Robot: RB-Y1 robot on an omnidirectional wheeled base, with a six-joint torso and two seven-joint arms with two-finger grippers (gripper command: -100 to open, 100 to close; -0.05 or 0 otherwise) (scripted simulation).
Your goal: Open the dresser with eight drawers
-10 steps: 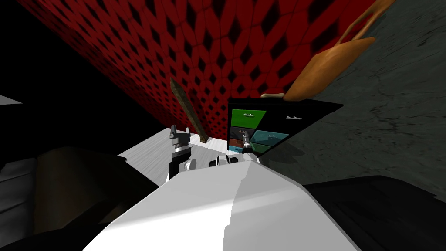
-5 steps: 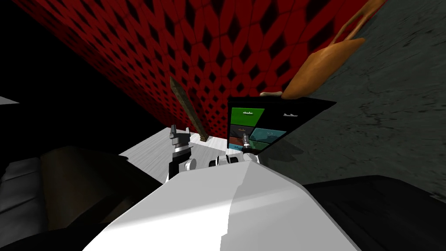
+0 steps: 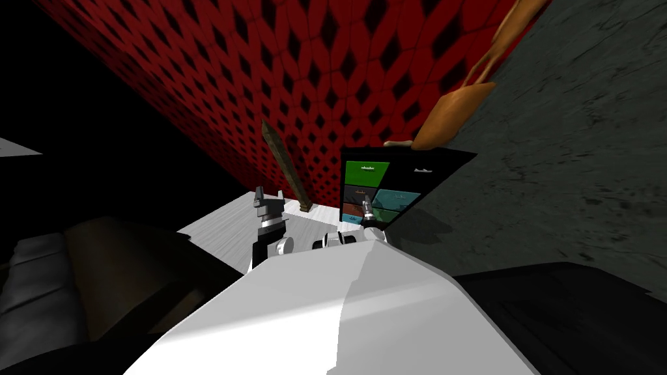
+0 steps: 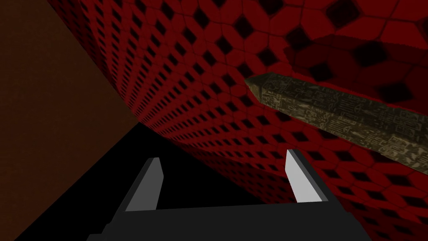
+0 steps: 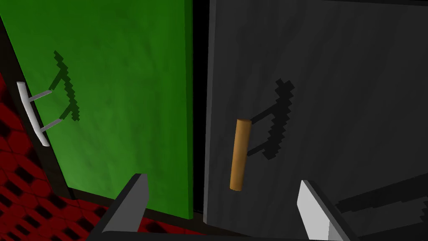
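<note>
The right claw (image 5: 222,180) is held open, empty, before the grey drawer (image 5: 334,75) of the dresser (image 3: 430,163), the handle (image 5: 240,154) framed between its fingers (image 5: 311,209). The left claw (image 4: 223,157) is open.

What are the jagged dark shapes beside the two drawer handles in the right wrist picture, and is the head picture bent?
Right wrist view: stair-stepped shadows of the white handle on the green drawer front and of the brown handle on the dark grey drawer front. Head view: yes, the wide lens splays the red patterned wall and slants the dresser.
</note>
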